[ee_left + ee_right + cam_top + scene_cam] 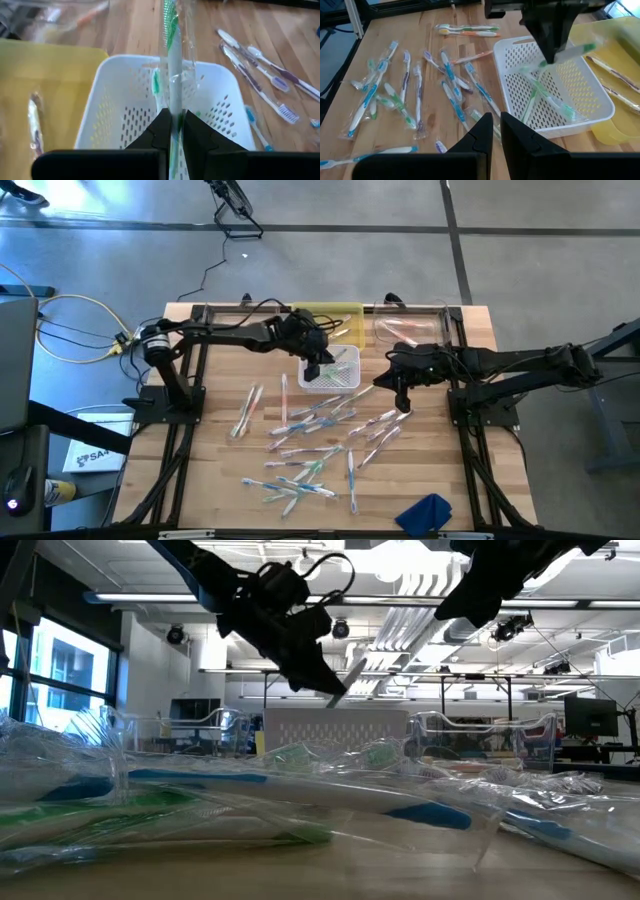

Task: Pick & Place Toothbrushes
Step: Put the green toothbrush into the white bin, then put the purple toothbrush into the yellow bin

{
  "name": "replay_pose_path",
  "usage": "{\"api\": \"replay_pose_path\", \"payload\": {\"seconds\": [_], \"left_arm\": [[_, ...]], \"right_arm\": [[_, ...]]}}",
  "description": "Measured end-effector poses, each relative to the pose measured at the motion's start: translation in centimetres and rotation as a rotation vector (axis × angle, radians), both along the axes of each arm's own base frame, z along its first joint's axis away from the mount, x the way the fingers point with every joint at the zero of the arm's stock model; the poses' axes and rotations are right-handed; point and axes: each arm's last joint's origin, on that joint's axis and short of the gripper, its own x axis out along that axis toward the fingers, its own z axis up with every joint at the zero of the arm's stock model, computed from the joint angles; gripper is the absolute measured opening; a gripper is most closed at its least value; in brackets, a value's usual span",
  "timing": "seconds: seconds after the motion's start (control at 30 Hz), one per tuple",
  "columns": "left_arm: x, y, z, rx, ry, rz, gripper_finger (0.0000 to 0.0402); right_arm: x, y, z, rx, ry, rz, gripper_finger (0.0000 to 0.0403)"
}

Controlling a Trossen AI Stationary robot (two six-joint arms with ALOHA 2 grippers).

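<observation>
The wooden table [215, 480] is lying crowded through its middle with loose wrapped toothbrushes [300, 442], while bare board is showing along the left side and near the front right edge, where a blue cloth [424, 513] is sitting just inside the rim. Along the far edge a yellow tray [322, 318] and a clear plastic tray [408, 326] are standing side by side, with the white perforated basket [335, 370] just in front of them.

The left gripper [313, 369] is hanging over the basket's left part, its jaws pinched narrowly on a green-and-white toothbrush [172, 45] in clear wrapping; in the left wrist view the brush is running straight out from between the fingers [161, 131] above the basket's open interior. In the low view this brush is tilting above the basket's wall, clear of it.

The right gripper [403, 400] is hovering beside the basket's right front corner, above the scattered toothbrushes, its fingers nearly together and gripping nothing visible. A few toothbrushes [542, 97] are already lying inside the basket. Others are lying close against the basket's front wall, and the two arms are working near each other there.
</observation>
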Motion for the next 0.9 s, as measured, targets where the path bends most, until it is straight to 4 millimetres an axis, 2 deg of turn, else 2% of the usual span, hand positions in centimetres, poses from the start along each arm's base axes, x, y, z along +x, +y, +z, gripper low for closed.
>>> {"api": "replay_pose_path", "payload": {"seconds": [0.37, 0.67, 0.9], "left_arm": [[0.2, 0.1, -0.6, -0.002, 0.015, 0.008, 0.0027], [0.2, 0.1, -0.5, -0.001, 0.009, 0.004, 0.0116], [0.6, 0.2, 1.0, 0.025, -0.034, -0.034, 0.0139]], "right_arm": [[0.0, 0.0, 0.0, 0.0, 0.002, 0.0, 0.0028], [0.0, 0.0, 0.0, 0.0, 0.003, 0.0, 0.0028], [0.0, 0.0, 0.0, 0.0, 0.004, 0.0, 0.0028]]}}
